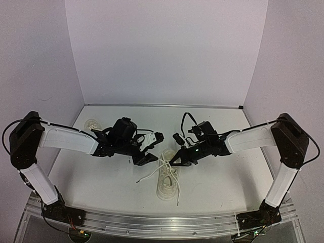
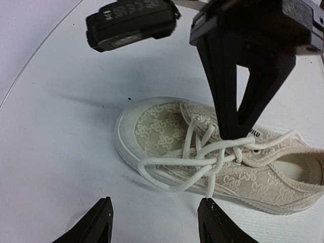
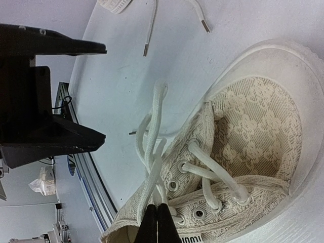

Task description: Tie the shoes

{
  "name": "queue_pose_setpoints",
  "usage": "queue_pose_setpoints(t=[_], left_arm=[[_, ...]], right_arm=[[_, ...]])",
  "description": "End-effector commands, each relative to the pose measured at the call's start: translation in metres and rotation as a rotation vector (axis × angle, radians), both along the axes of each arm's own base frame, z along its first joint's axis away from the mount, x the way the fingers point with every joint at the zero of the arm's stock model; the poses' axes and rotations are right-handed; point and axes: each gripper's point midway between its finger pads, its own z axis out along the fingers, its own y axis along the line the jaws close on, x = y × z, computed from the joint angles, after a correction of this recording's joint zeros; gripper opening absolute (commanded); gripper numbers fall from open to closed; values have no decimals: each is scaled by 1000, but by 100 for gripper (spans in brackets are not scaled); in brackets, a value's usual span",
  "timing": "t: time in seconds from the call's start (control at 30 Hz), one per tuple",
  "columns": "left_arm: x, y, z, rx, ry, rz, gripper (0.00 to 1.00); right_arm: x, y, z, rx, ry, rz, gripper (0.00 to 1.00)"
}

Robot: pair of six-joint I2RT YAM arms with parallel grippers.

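With the right fingers [image 3: 152,226] pinching the white lace [image 3: 152,147] of the cream canvas sneaker [image 3: 258,116], the spread left fingers [image 2: 97,224] should take its loop [image 2: 143,167] squarely.

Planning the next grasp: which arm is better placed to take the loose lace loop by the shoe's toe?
Left: the left gripper hangs open at that loop; the right gripper is shut on a lace over the shoe.
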Motion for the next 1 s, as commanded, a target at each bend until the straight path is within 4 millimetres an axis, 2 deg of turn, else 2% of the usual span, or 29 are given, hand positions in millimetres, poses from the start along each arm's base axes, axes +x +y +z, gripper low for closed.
queue_pose_setpoints(t=[0.0, 0.17, 0.47, 0.6, 0.73, 0.83, 0.97], left_arm=[[5, -25, 26, -183, 144, -1, 59], [15, -33, 21, -259, 270, 60, 59], [15, -46, 13, -326, 407, 49, 55], [11, -47, 13, -334, 425, 29, 42], [7, -44, 13, -331, 428, 23, 16], [4, -37, 15, -331, 422, 33, 3], [2, -26, 14, -323, 402, 67, 0]], right_arm=[[0, -1, 16, 23, -43, 4, 0], [0, -1, 17, 23, -44, 6, 0], [0, -3, 18, 19, -49, 2, 0], [0, -4, 18, 15, -51, -3, 0], [0, -7, 17, 3, -55, -12, 0], [-1, -10, 15, -10, -55, -22, 0], [-2, -16, 12, -31, -58, -43, 0]])
